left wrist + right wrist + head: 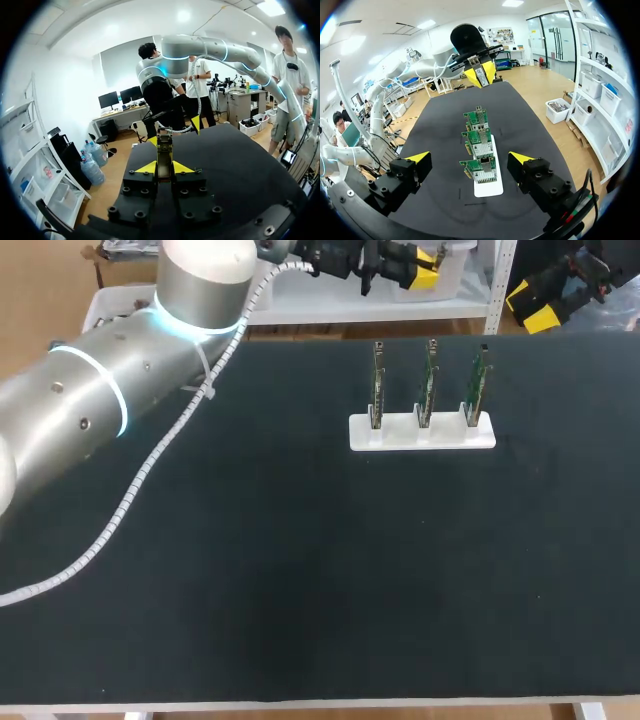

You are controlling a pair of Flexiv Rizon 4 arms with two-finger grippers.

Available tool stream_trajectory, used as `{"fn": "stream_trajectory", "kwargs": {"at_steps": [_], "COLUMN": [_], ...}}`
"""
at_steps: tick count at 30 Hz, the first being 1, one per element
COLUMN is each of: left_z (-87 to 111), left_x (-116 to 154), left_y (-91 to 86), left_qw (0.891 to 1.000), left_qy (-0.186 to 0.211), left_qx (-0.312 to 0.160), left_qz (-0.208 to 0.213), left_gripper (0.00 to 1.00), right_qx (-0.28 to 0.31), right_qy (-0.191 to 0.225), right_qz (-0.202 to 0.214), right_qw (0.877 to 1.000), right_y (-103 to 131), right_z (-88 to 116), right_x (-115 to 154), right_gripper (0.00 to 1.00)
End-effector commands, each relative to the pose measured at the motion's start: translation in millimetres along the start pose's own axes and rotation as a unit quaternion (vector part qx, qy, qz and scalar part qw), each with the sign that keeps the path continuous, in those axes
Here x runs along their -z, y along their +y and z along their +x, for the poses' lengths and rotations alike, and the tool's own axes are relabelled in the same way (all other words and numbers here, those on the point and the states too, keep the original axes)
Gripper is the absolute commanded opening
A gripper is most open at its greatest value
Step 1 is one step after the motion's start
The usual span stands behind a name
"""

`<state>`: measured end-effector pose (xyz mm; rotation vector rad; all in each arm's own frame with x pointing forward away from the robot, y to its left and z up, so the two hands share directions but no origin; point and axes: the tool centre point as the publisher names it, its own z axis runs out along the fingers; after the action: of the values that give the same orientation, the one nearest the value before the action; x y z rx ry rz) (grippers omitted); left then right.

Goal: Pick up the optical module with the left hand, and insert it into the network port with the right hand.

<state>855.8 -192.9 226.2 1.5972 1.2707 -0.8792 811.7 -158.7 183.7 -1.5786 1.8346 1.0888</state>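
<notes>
Count: two arms, two grippers, one optical module, three network cards, one stand.

Cards: the three network cards [428, 380] are green and stand upright on edge, in a row, slotted into one white stand [420, 435]. The stand sits on the black table [300, 570], in the far right part as seen from the head camera. In the right wrist view each card shows a silvery metal cage on the face turned towards that camera.

Left gripper [165, 167]: fingers drawn in, both yellow tips pressed on the optical module [164, 150] from its two sides. The module is a narrow metallic bar. It sticks out forward past the tips, held in the air and touching nothing else. The left arm [90, 410] comes in large at the far left of the head view, with a white coiled cable [150, 465] trailing along it.

Right gripper [470, 159]: fingers spread wide, nothing between them. It hangs above the near end of the card row and looks down along it.

Module relative to the right gripper: well ahead of it, past the far end of the card row and clear of all three cards. The two grippers face each other, well apart
</notes>
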Motion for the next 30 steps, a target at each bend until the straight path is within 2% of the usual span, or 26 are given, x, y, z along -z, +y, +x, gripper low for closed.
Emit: {"fn": "stream_trajectory", "kwargs": {"at_steps": [1, 10, 18, 25, 30], "left_z": [0.8, -0.1, -1.2, 0.7, 0.0], "left_x": [-3.3, -6.1, -14.7, -31.0, -42.9], "left_y": [10.4, 10.8, 10.5, 5.6, 1.7], "left_qw": [0.989, 0.990, 0.991, 0.991, 0.989], "left_qy": [0.000, 0.003, -0.030, -0.066, -0.082], "left_qx": [0.000, 0.005, 0.004, 0.040, 0.048], "left_qz": [0.150, 0.143, 0.127, 0.111, 0.111], "left_gripper": [0.00, 0.00, 0.00, 0.00, 0.00], "right_qx": [0.000, 0.000, 0.000, 0.000, 0.000], "right_qy": [0.001, 0.001, 0.001, 0.001, 0.001], "right_qz": [-0.076, -0.076, -0.076, -0.076, -0.076], "right_qw": [0.997, 0.997, 0.997, 0.997, 0.997], "right_y": [-7.7, -7.7, -7.7, -7.7, -7.7], "right_z": [-1.6, -1.6, -1.6, -1.6, -1.6], "right_x": [2.3, 2.3, 2.3, 2.3, 2.3], "right_gripper": [1.00, 1.00, 1.00, 1.00, 1.00]}}
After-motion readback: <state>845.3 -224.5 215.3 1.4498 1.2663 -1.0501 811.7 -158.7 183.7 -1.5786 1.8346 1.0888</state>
